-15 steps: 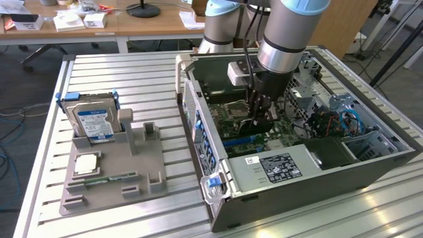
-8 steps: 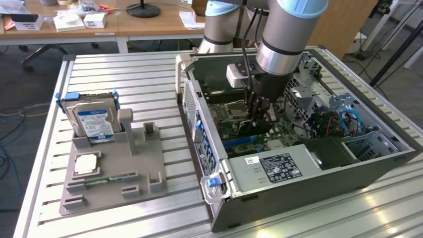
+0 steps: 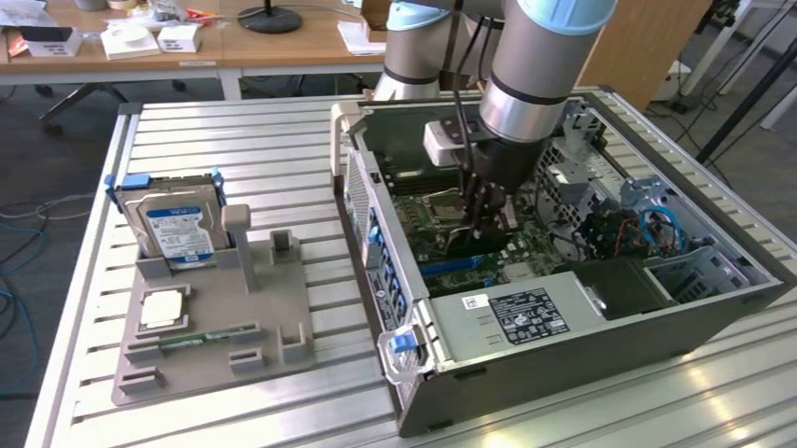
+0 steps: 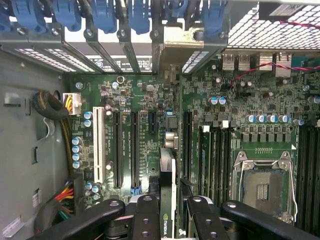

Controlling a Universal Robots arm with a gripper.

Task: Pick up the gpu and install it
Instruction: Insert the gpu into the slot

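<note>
Nearest me, the grey holder tray (image 3: 212,313) lay on the slatted table (image 3: 697,401). A hard drive (image 3: 181,229) stood in it, and a memory stick (image 3: 193,341) lay along its front. Beside it, the open computer case (image 3: 561,373) showed its motherboard (image 4: 210,100). Down inside, the gripper (image 3: 488,213) was clenched on the gpu (image 4: 168,175), held on edge just above the board's long slots (image 4: 125,145). A desk (image 3: 249,51) stood behind.

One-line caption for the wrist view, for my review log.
Tool holds the gpu edge-on over the expansion slots of the motherboard.
</note>
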